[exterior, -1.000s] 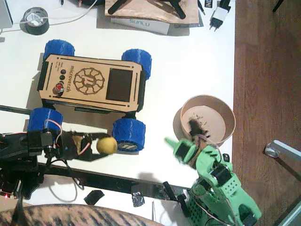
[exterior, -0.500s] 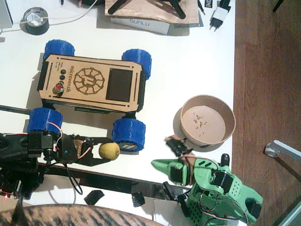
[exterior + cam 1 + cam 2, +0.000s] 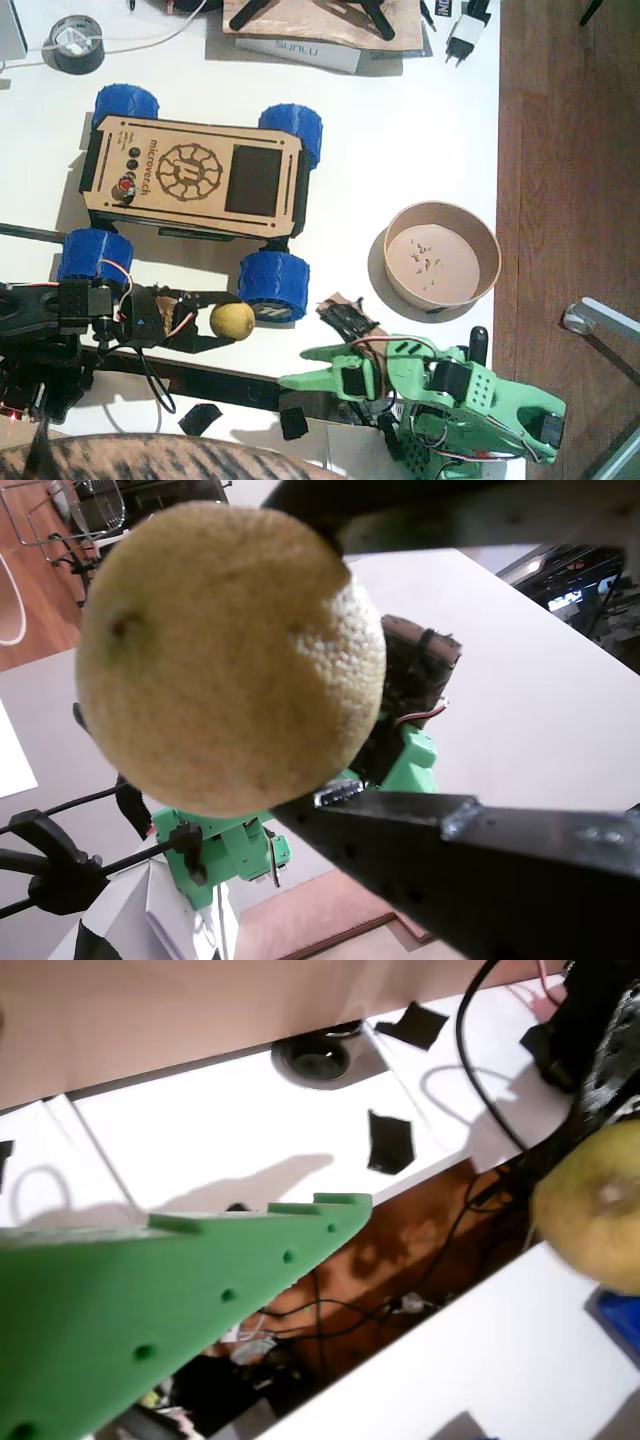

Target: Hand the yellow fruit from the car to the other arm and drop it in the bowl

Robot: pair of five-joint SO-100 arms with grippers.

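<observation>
A roll of black tape (image 3: 77, 44) lies at the far left corner of the white table (image 3: 400, 130), with a white cable (image 3: 150, 40) running from it toward a brown board (image 3: 320, 20) that carries black legs. A pale box printed "SUNLU" (image 3: 300, 52) sits at the board's near edge, and a white plug (image 3: 466, 36) lies to its right. Scraps of black tape (image 3: 200, 418) stick near the table's front edge, and wooden floor (image 3: 570, 150) shows on the right.

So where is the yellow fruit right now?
In the fixed view the yellow fruit sits lower left, held in the left gripper, beside the car's front blue wheel.
</observation>
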